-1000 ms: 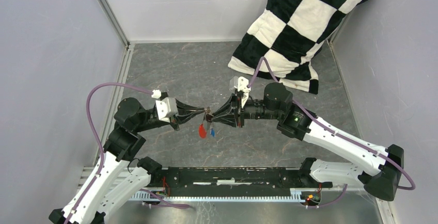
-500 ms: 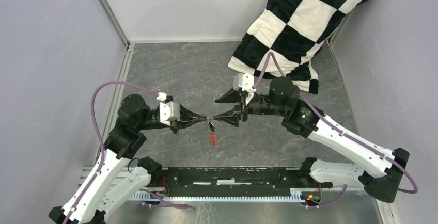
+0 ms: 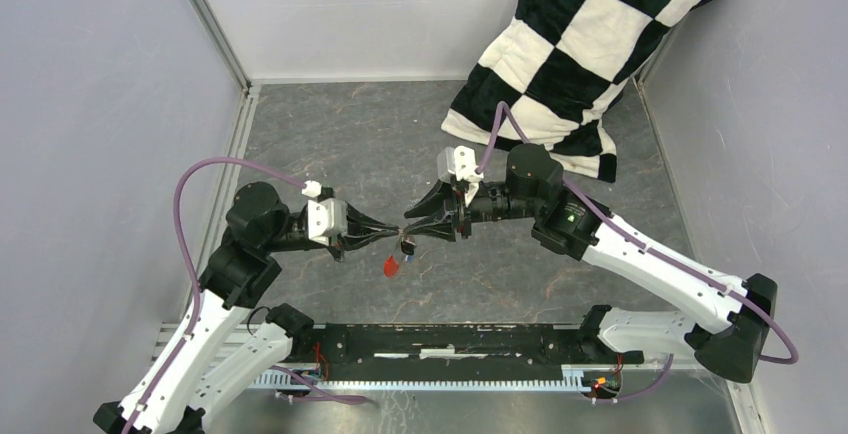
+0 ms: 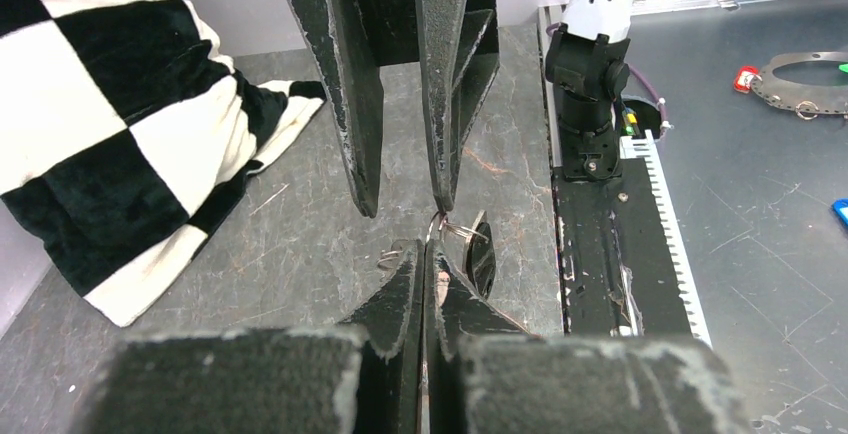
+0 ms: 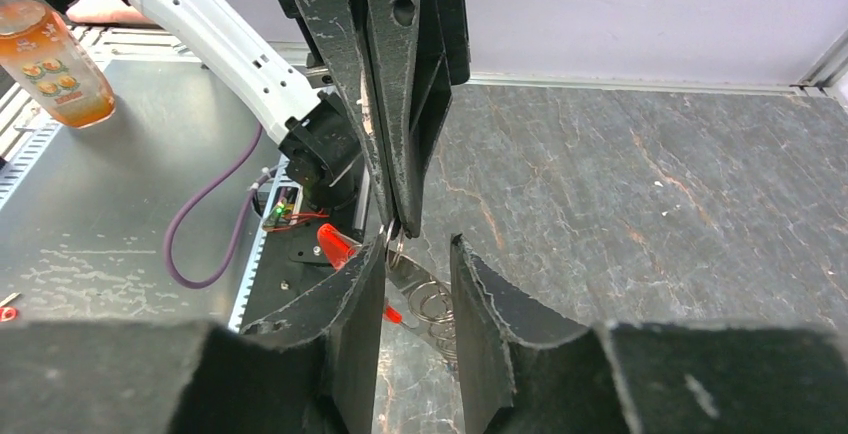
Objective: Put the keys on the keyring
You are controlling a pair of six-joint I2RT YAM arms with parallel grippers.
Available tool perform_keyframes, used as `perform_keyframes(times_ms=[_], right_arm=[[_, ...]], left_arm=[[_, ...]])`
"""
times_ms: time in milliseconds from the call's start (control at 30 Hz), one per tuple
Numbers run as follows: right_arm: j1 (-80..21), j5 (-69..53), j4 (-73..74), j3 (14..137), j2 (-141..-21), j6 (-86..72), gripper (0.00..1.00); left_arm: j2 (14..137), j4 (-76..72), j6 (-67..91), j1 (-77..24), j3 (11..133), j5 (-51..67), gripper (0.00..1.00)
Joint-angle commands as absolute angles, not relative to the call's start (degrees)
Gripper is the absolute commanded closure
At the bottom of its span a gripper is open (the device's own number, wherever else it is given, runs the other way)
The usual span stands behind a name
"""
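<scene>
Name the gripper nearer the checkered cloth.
Right. The right gripper reaches in from the side of the checkered cloth; the left gripper faces it tip to tip, on the side away from the cloth.

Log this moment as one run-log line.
left gripper shut on keyring | right gripper open, at the ring | red tag dangling

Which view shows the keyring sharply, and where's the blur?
Left wrist view: the keyring is crisp, the left hand blurred up close. Right wrist view: ring crisp, the right hand blurred too. Top view: even light, sharp, but only the red tag stands out.
</scene>
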State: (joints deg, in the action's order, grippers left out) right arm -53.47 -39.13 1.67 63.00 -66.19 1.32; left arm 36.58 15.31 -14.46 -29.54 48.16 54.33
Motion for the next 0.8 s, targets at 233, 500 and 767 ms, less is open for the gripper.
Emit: perform_keyframes(times_ms=[233, 500, 767], right_arm=[[-53.3, -39.0, -1.5, 63.8, -65.2, 0.1, 0.50], [-53.1, -39.5, -3.7, 62.6, -63.8, -3.1, 0.49], [-53.1, -42.6, -6.5, 60.4, -65.1, -6.9, 0.50]], left_arm=[[35.4, 14.1, -17.0, -29.6, 50.2, 55.0, 0.98], [35.7, 14.4, -17.1, -29.5, 50.1, 54.2, 0.98], [35.7, 14.4, -17.3, -29.6, 50.4, 53.1, 0.98]])
